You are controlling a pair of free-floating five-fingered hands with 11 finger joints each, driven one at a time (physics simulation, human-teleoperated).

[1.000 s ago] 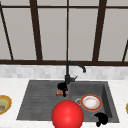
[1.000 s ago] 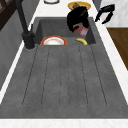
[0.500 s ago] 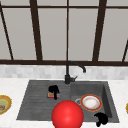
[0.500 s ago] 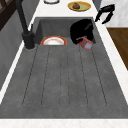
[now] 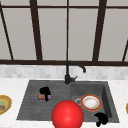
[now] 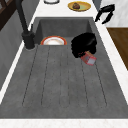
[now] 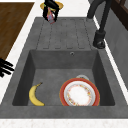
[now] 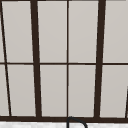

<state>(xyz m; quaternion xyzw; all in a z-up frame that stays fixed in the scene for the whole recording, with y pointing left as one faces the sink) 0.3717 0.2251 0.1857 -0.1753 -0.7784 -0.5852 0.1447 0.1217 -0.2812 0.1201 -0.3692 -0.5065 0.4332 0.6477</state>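
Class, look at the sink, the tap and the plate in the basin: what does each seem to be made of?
Sink: grey and speckled with a matte look, likely stone composite. Tap: uniformly black with no shine, probably coated metal. Plate: white centre, red-orange rim with a painted pattern, likely glazed ceramic, though plastic is possible.

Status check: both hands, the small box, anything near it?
Left hand shut on small box, over the drainboard. Right hand idle at the sink's front right. Nothing else close by the box.

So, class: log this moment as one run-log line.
left hand: shut on small box, over drainboard | right hand: idle, sink's front edge
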